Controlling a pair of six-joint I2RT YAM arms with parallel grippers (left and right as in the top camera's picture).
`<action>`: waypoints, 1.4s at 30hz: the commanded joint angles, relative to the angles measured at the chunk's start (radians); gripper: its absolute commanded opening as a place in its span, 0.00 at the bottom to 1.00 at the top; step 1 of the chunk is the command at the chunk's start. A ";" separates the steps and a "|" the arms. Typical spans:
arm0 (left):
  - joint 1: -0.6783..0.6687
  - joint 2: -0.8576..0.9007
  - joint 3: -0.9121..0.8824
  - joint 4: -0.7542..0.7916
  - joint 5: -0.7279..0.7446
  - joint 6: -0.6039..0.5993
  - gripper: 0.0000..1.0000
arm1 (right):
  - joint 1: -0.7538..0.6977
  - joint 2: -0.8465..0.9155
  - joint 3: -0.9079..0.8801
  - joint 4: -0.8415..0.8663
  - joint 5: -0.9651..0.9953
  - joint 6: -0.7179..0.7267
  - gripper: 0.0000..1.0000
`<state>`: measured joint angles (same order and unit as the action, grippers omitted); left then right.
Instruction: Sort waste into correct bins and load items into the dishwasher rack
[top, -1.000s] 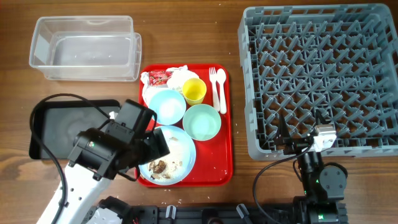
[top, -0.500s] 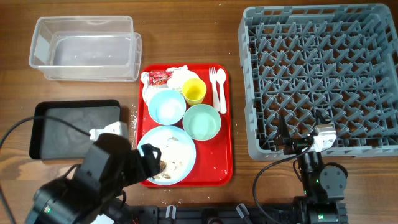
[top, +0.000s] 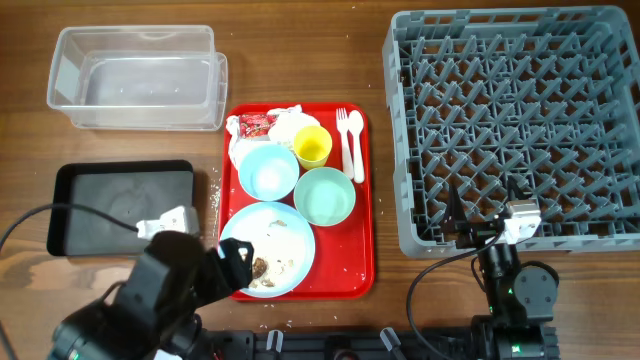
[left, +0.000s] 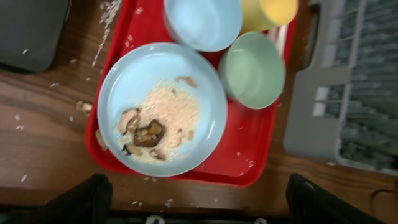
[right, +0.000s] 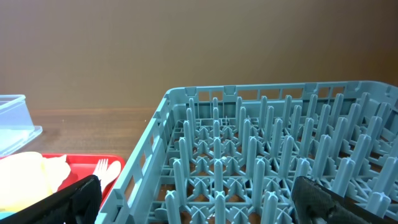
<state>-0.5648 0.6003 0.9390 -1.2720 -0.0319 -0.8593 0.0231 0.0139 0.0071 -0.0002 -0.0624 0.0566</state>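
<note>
Left wrist view: left gripper (left: 200, 202) jaws spread, empty, hovering above the large light blue plate (left: 143, 70). Plate sits at near left corner of red tray (left: 249, 155), carrying white crumbs (left: 169, 112) and brown food bits (left: 148, 134). Loose crumbs on table (left: 37, 137) beside tray. Right gripper (right: 202, 200) wide apart, holding nothing, at near edge of dishwasher rack (right: 261, 149)
</note>
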 joint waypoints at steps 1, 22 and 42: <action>-0.007 -0.063 -0.006 0.019 -0.011 -0.008 0.91 | 0.002 -0.004 -0.002 0.002 0.011 0.014 1.00; -0.006 -0.068 -0.006 0.061 -0.172 -0.013 1.00 | 0.002 -0.004 -0.002 0.002 0.011 0.014 1.00; -0.006 0.175 -0.006 0.179 -0.116 0.124 1.00 | 0.002 -0.004 -0.002 0.002 0.011 0.014 1.00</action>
<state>-0.5648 0.7128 0.9390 -1.1172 -0.1616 -0.7818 0.0231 0.0139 0.0071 -0.0002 -0.0624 0.0566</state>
